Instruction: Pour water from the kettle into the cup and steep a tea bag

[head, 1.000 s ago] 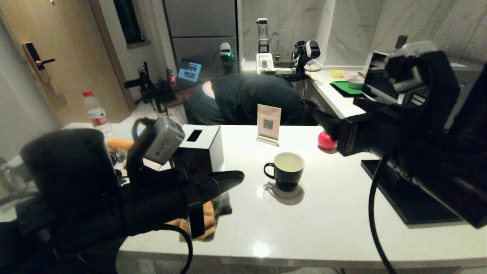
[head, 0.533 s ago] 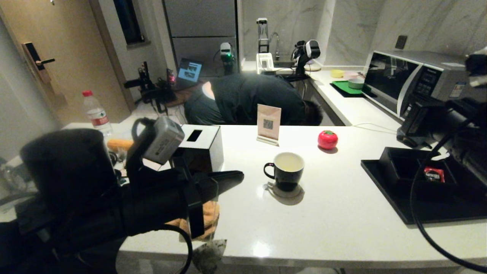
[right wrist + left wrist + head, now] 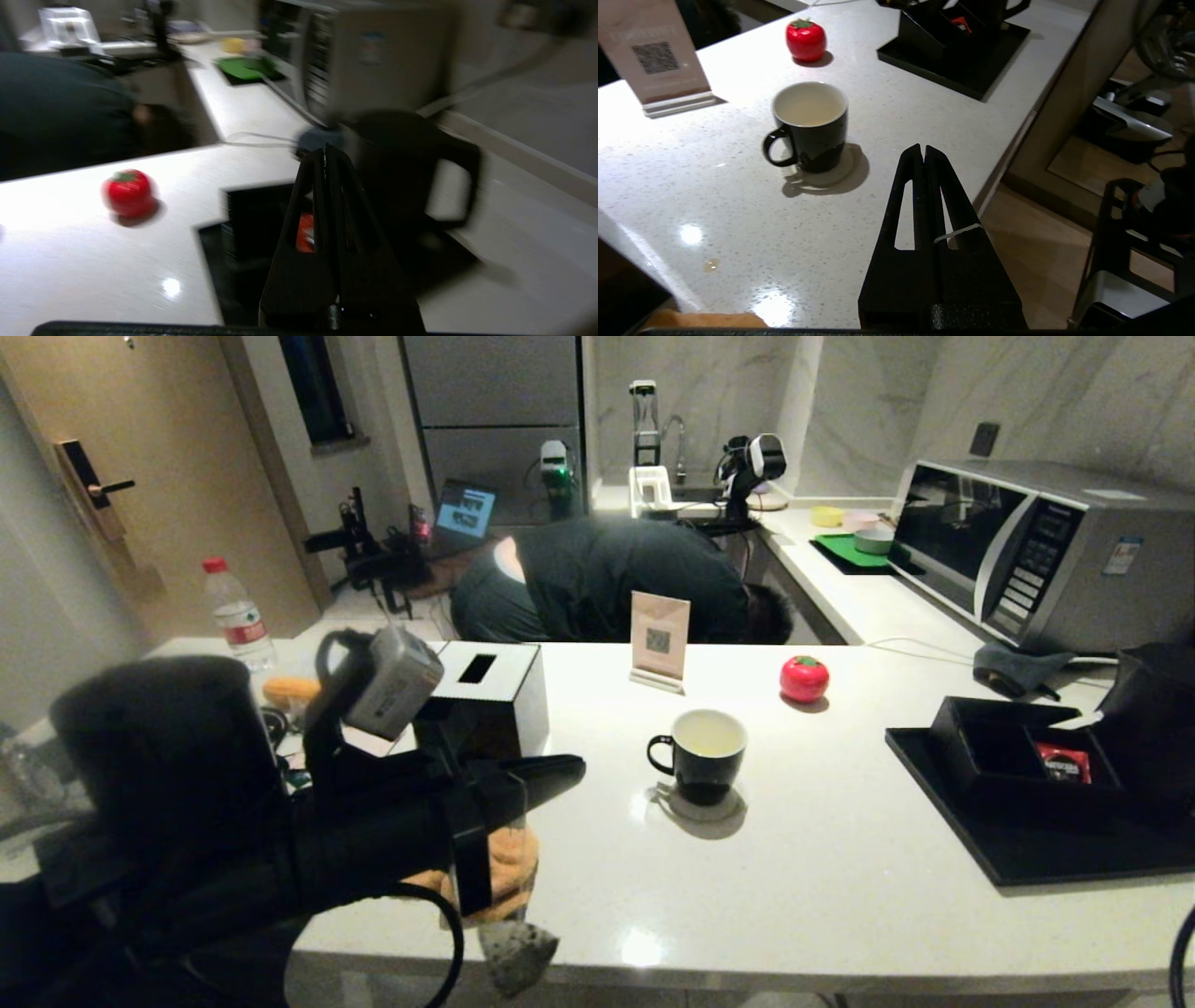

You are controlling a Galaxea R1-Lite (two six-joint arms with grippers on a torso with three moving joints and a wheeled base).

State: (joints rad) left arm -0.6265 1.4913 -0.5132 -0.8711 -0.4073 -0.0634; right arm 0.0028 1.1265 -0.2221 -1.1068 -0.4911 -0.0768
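Grey-green tea bag (image 3: 516, 947) dangling on its string below left fingers (image 3: 551, 773).

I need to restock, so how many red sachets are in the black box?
1: a red sachet lies in a compartment of the black box, right of the cup. More may be hidden behind the box walls.

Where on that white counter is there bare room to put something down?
The widest bare patch lies on the counter between the cup and the black tray, running to the near edge. Another lies between cup and sign. The left end is crowded: white box, bottle and left gripper.
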